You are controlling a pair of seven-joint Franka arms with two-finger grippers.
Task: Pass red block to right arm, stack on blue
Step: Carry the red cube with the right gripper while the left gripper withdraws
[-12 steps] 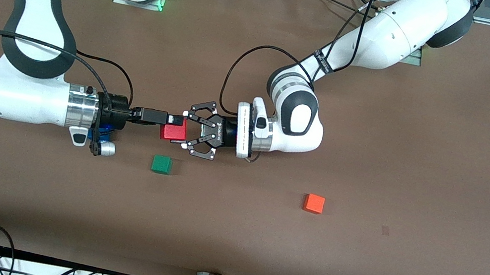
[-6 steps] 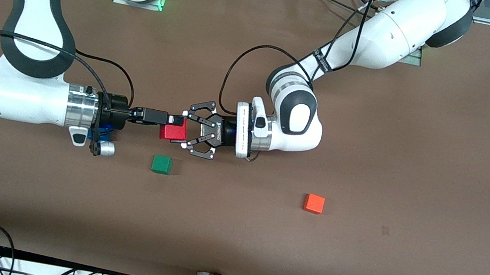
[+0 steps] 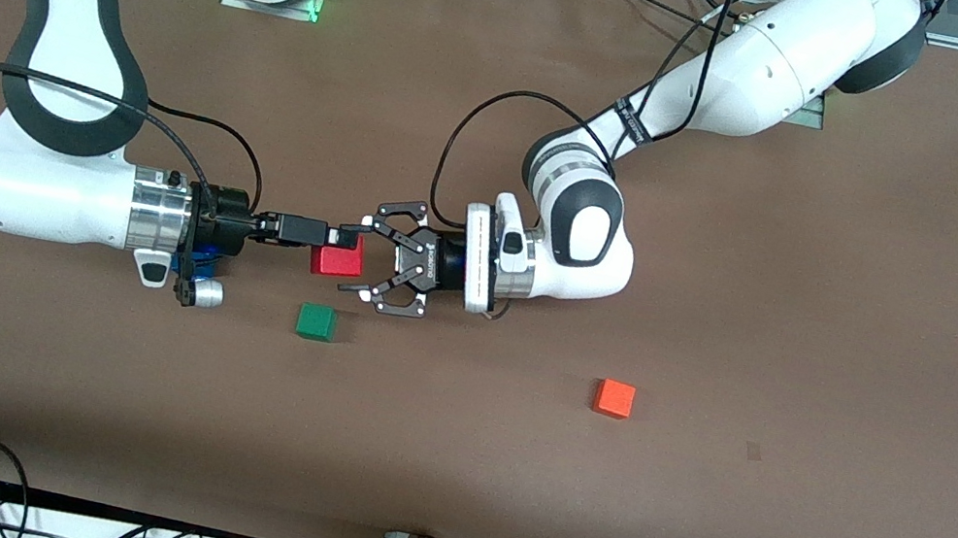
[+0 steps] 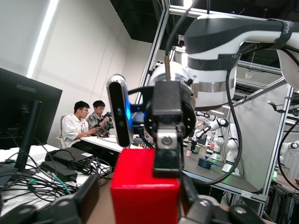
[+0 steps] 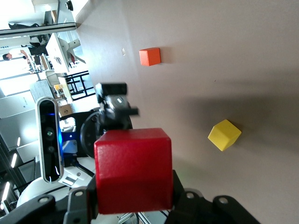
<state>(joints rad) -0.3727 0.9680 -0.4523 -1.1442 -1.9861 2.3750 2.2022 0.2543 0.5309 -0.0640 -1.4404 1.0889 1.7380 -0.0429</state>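
Observation:
The red block (image 3: 337, 261) hangs in the air over the middle of the table. My right gripper (image 3: 341, 250), slim and black, is shut on it; in the right wrist view its jaws press both sides of the red block (image 5: 133, 170). My left gripper (image 3: 355, 257), the claw-like one, is open, and its fingers stand spread round the block. In the left wrist view a gap shows between one of its jaws and the red block (image 4: 145, 191). The right gripper (image 4: 167, 154) pinches it from the side there. The blue block (image 3: 205, 257) lies mostly hidden under the right wrist.
A green block (image 3: 317, 321) lies on the brown table (image 3: 694, 504), nearer the front camera than the grippers. An orange block (image 3: 614, 398) sits toward the left arm's end. A yellow cube (image 5: 224, 135) shows on the table in the right wrist view.
The left gripper's claw fingers have spread apart and come off the red block. The block stays in place in the right gripper. Both arms have barely moved.

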